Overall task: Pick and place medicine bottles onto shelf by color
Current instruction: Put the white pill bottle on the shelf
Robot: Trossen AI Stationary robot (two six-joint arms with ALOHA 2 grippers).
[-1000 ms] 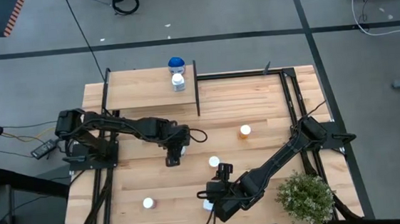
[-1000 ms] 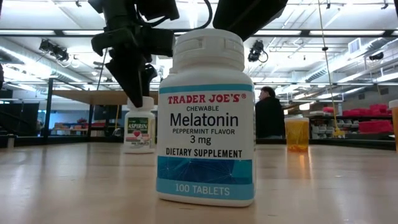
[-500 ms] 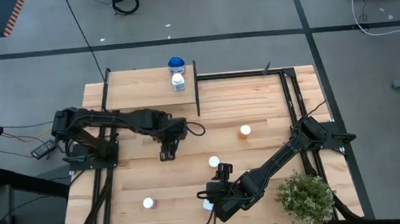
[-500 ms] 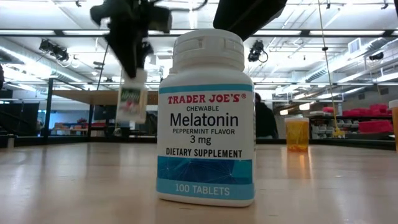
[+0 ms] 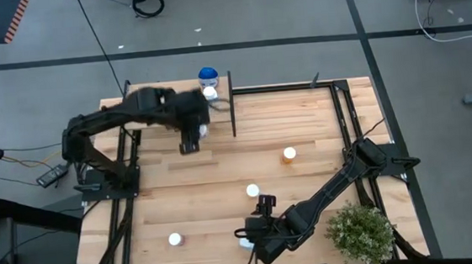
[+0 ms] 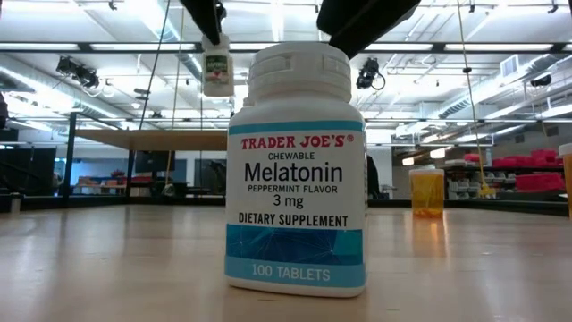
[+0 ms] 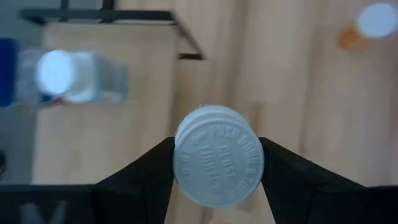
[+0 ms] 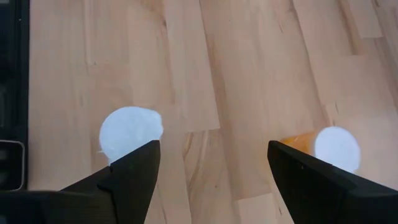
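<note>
Two left jaws clamp a white-capped bottle (image 7: 217, 163); right jaws gape empty.

The plank table (image 5: 320, 125) carries 4 bottles and a plant (image 5: 360, 233); the shelf (image 5: 154, 113) holds 2.

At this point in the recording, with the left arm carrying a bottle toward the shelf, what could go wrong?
1. The left gripper holds the aspirin bottle only by its cap, high above the table; it could slip and drop.
2. The shelf already carries a white bottle and a blue-topped bottle; setting down close by might knock them over.
3. The right gripper waits open above the melatonin bottle; no immediate hazard there.
</note>
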